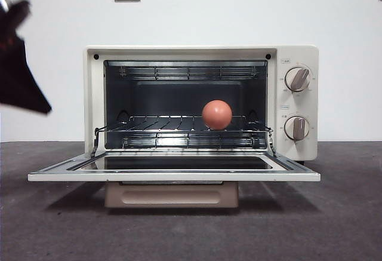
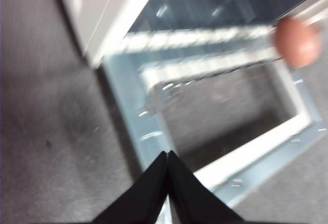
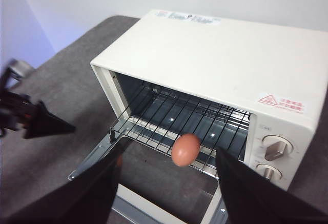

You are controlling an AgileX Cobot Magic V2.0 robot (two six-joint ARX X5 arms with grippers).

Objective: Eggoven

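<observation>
The surface [image 1: 334, 225], dark grey and felt-like, is filling the lower part of the front view. The oven [image 1: 200, 103] is standing at the centre of that view, cream and boxy, taking up most of the frame's middle. Its door [image 1: 173, 166] is lying fully open, flat and level, reaching toward the lower centre, with the beige handle [image 1: 171, 194] showing beneath its front edge. Inside, the wire rack [image 1: 149, 131] is sitting across the cavity. Two dials [image 1: 297, 79] are lining up one above the other at the oven's right side.

The left tool [image 2: 167, 155] is hanging over the door's near corner in its own wrist view, jaws pressed together with nothing between them; in the front view it is showing as a dark blurred shape at the upper left. The right tool [image 3: 169, 165] is hovering above the door, jaws spread wide and empty.

The egg [image 1: 216, 114], reddish-brown, is sitting on the rack, right of centre in the front view.
</observation>
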